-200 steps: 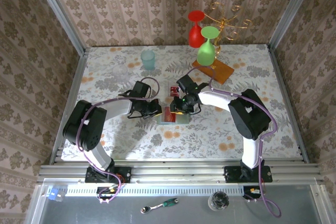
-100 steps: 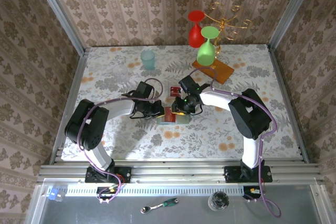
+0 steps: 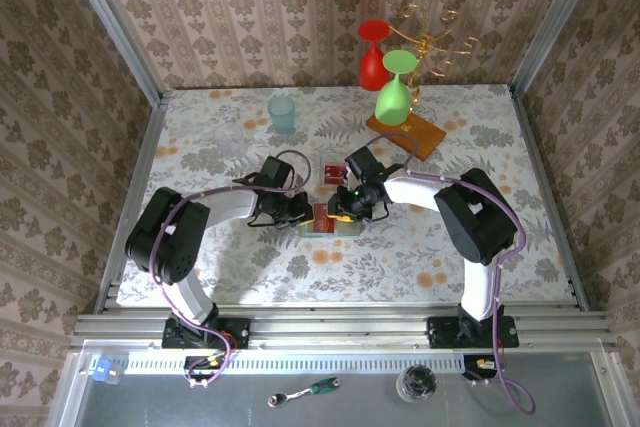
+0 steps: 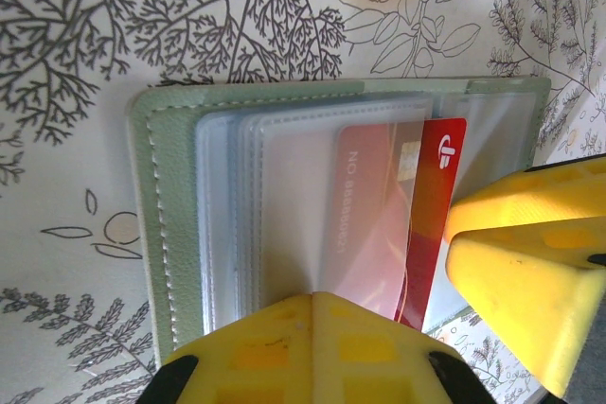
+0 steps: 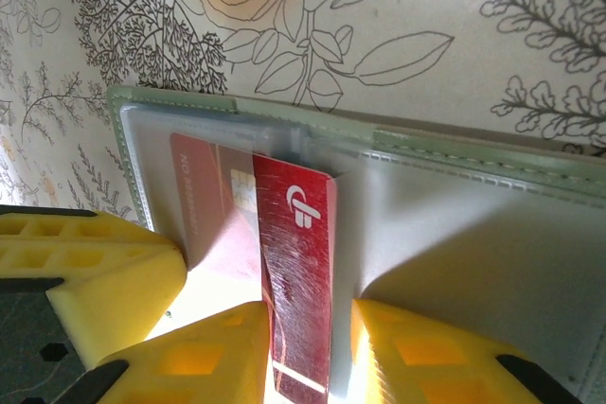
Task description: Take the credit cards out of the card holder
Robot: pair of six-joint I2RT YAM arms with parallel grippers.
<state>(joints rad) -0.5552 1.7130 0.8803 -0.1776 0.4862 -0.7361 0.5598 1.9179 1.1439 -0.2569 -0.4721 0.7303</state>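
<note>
The red credit card (image 5: 295,262) is partly drawn from a clear sleeve of the open card holder (image 5: 454,153). Its long axis runs across the worktop (image 3: 450,237), front to back. The logo side is bared and points toward the right edge, while the numbered side lies under the plastic. The right gripper (image 5: 308,359) is part open around the bared side, a yellow finger on either side. The left gripper (image 4: 312,342), jaws together, sits over the sleeves; whether it presses on them cannot be told.

- **Right wrist view:** the open fingers about the card.
- **Left wrist view:** the stitched grey-green cover and the stacked sleeves.
- **Overhead view:** the card holder (image 3: 333,224) lies flat near the worktop's centre, between both grippers. A small red rectangle (image 3: 330,169) lies just beyond it, and a wooden slab (image 3: 405,134) lies toward the far right.
</note>
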